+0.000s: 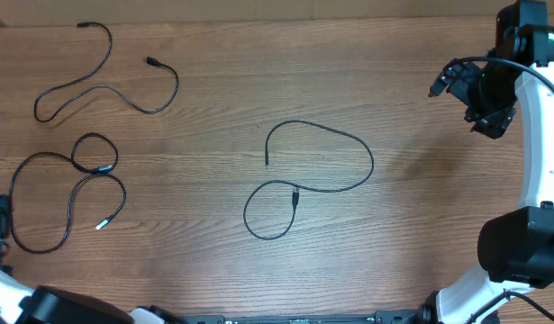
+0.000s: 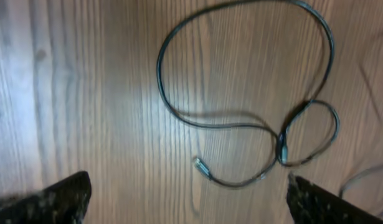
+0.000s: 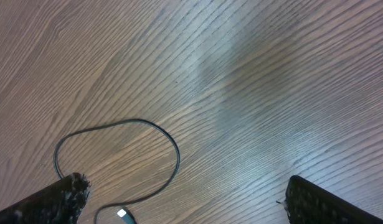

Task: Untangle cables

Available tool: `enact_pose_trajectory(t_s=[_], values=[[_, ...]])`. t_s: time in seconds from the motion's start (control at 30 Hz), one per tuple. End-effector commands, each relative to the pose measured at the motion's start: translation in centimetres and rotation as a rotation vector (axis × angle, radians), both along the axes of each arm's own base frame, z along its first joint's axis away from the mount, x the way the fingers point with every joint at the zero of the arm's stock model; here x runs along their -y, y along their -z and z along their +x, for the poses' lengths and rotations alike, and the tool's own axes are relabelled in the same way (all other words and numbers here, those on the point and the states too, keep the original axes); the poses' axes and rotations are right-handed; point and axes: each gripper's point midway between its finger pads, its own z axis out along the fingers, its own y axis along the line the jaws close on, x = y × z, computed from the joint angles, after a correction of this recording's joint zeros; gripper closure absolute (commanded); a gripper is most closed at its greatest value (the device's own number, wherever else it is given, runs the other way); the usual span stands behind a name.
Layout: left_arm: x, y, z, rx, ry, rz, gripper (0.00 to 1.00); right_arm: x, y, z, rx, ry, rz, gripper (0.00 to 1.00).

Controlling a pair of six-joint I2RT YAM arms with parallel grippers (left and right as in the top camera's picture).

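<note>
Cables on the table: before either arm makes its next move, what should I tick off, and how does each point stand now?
1. Left gripper open, holding nothing: ok.
2. Right gripper open, holding nothing: ok.
3. Top-left cable, left cable and centre cable lie apart from one another: ok.
4. Left cable free of crossings: not ok; it crosses itself at its small loop.
5. Centre cable free of crossings: not ok; its plug end lies across its own cord.
6. Crossings loose rather than knotted: cannot tell.
</note>
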Motion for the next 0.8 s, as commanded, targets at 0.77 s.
enact_pose_trajectory(t_s=[0.77], values=[[-0.7,16.5,1.1,-0.35,0.116,-0.003,0.0,0.2,-0.5,-0.1,0.015,0.007,-0.008,0.0]])
